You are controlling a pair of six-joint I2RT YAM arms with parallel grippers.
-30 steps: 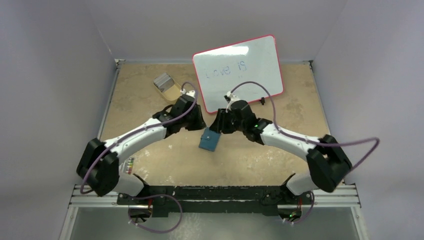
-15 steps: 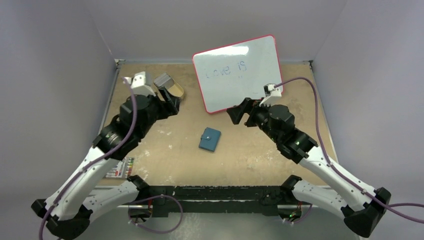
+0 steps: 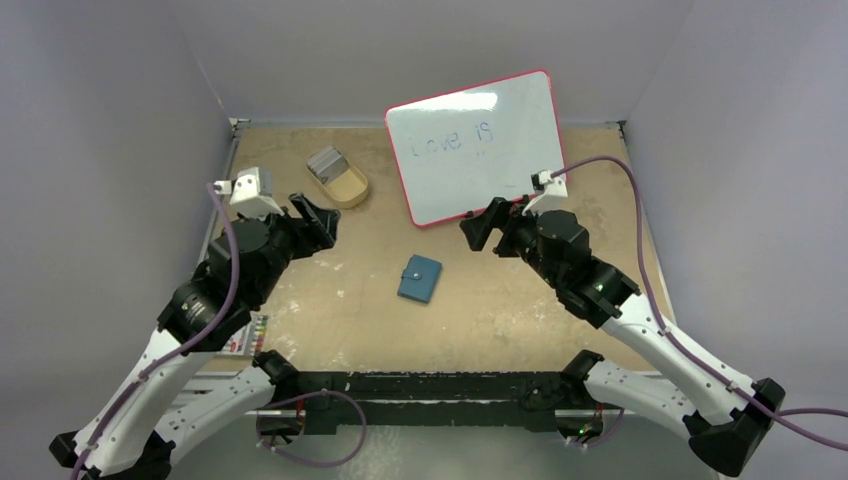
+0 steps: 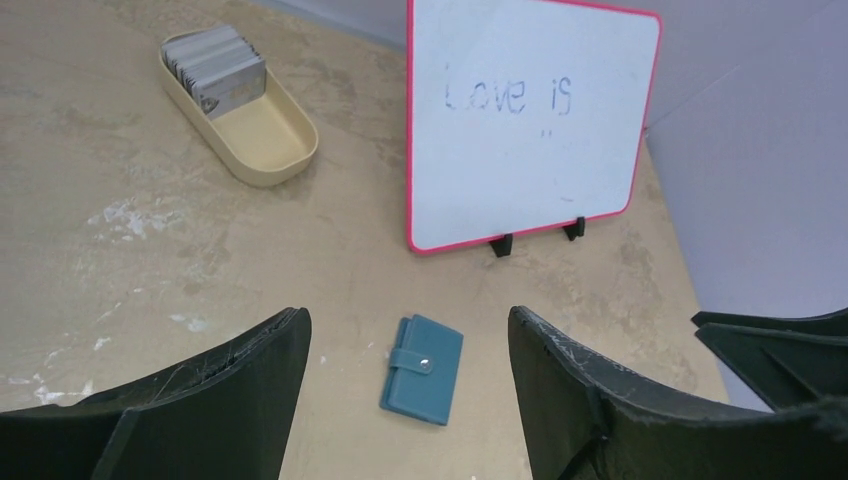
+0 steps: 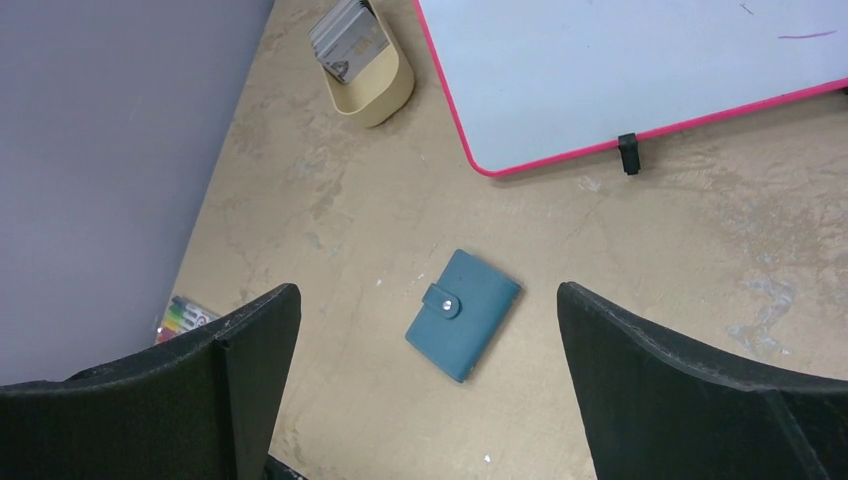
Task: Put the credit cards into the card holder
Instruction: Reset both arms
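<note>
1. Plain grey-lilac walls (image 3: 120, 100) close in the table on the left, far and right sides.
2. The table (image 3: 520, 320) has a tan top, scuffed and blotched with white.
3. A pink-rimmed whiteboard (image 3: 475, 150) stands propped near the far edge, with faint writing on it.
4. The left gripper (image 3: 313, 216) hangs raised over the left side, its fingers (image 4: 250, 400) spread wide and holding nothing.
5. The right gripper (image 3: 483, 224) hangs before the whiteboard, its fingers (image 5: 660, 390) likewise spread and bare.
6. A tan oval tray (image 3: 345, 185) sits toward the far left corner.
7. The wallet (image 3: 420, 279) lies flat and snapped shut mid-table, between both grippers, touching neither.
8. The cards (image 3: 325, 160) stand stacked in the tray's far end, well apart from all the fingers.
</note>
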